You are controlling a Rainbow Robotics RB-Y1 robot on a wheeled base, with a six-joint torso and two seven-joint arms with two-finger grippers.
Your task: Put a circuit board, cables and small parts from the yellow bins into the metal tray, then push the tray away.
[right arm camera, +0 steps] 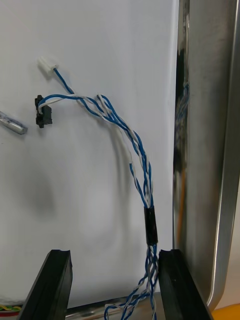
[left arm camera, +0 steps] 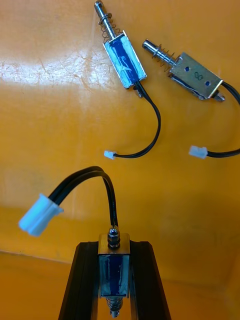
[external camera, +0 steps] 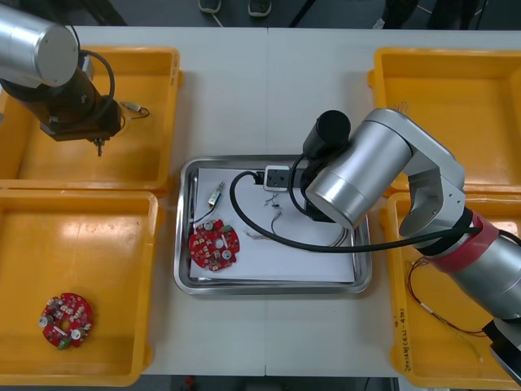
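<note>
Over the far left yellow bin (external camera: 155,65), my left gripper (left arm camera: 114,247) is shut on a small metal part (left arm camera: 114,267). The part's black leads curl away to a white plug (left arm camera: 39,216). In the front view the left gripper (external camera: 99,143) hangs over that bin's floor. My right gripper (right arm camera: 114,254) stands open low over the metal tray (external camera: 186,281). A twisted blue and white cable (right arm camera: 135,150) lies on the tray's white inside and passes close to the right finger (right arm camera: 172,280). Also in the tray are a red circuit board (external camera: 213,246), a black cable (external camera: 244,213) and a small metal part (external camera: 216,194).
Two more small metal parts (left arm camera: 124,59) (left arm camera: 196,76) lie on the bin floor beyond the left fingers. The near left bin (external camera: 122,366) holds another red circuit board (external camera: 65,319). Red and yellow cables (external camera: 440,314) lie in the near right bin (external camera: 399,326). The tray's shiny wall (right arm camera: 205,150) runs beside the right finger.
</note>
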